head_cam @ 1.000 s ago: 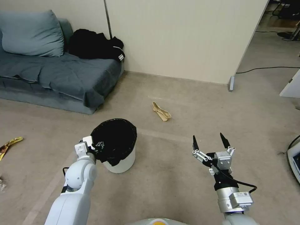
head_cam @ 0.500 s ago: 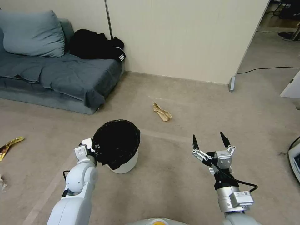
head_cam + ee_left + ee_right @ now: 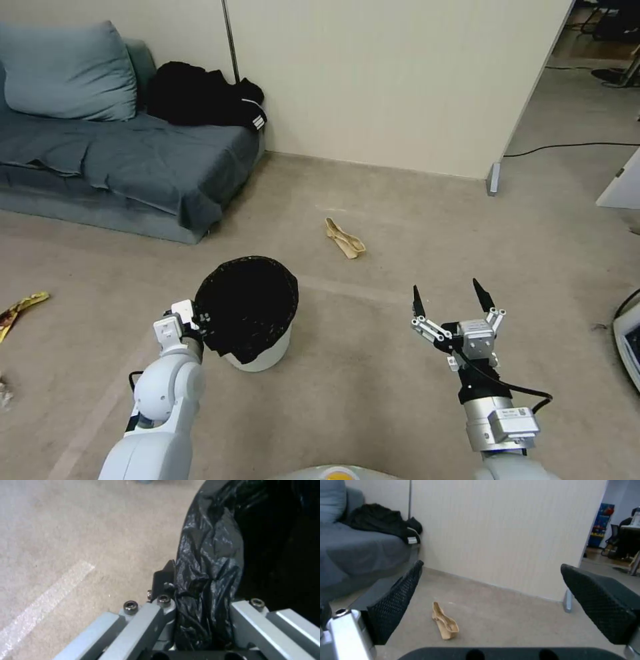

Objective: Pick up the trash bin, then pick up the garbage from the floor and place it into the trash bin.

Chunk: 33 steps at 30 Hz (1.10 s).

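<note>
The trash bin (image 3: 267,352), a white bucket with a black liner, is on the carpet just ahead of me on the left. My left gripper (image 3: 200,325) is shut on its near left rim. In the left wrist view, the left gripper (image 3: 200,580) pinches the crumpled liner of the trash bin (image 3: 213,542), one finger outside the rim and the other inside. I cannot tell whether the bin's base touches the floor. My right gripper (image 3: 450,301) hovers open and holds nothing. As for garbage, a tan scrap (image 3: 345,238) (image 3: 445,624) lies ahead, a yellow wrapper (image 3: 20,308) far left.
A grey sofa (image 3: 120,167) with a cushion and black clothing lines the left wall. A beige partition (image 3: 400,87) stands ahead, with a cable (image 3: 573,147) on the floor past its end. A white wad (image 3: 4,395) lies at the left edge. White furniture (image 3: 623,183) is on the right.
My left arm has drawn back slightly toward me, and the bin has shifted a little to the right with it. The right gripper has barely moved and stays open.
</note>
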Available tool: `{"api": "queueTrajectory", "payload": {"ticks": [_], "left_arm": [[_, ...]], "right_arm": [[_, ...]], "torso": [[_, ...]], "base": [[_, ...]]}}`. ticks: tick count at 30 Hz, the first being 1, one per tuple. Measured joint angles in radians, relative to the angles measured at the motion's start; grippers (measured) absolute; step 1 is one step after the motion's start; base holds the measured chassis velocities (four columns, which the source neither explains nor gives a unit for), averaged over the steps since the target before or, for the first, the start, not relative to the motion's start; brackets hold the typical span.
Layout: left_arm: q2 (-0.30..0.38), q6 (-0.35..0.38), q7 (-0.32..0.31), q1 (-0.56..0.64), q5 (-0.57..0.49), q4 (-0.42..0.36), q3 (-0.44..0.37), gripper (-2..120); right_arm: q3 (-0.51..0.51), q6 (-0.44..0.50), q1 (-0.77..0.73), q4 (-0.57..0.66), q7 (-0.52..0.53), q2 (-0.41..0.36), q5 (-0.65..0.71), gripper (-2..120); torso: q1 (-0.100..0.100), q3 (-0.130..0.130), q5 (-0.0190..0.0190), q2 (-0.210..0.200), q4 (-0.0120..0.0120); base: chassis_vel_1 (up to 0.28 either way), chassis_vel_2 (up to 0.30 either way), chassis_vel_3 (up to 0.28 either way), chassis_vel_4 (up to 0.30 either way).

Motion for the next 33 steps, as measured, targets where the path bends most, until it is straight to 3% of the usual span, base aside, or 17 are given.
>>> {"api": "queueTrajectory", "payload": {"ticks": [10,21,33], "left_arm": [[-0.002,0.003,0.004,0.057,0.017,-0.145,-0.002,4],[-0.018,-0.006,0.046,0.181,0.098,-0.395,0.004,4],[-0.091,-0.044,0.069,0.303,0.220,-0.500,0.028,4]], "right_arm": [[-0.002,0.017,0.009,-0.005,0.000,-0.021,0.052,100],[-0.007,0.021,0.024,-0.008,-0.001,-0.042,0.072,100],[-0.023,0.031,0.027,-0.010,-0.007,-0.043,0.110,100]], "torso": [[0.000,0.000,0.0003,0.000,0.0001],[0.000,0.000,0.0003,0.000,0.0002],[0.000,0.000,0.0003,0.000,0.0001]], "base": [[0.000,0.000,0.000,0.000],[0.000,0.000,0.000,0.000],[0.000,0.000,0.000,0.000]]}}
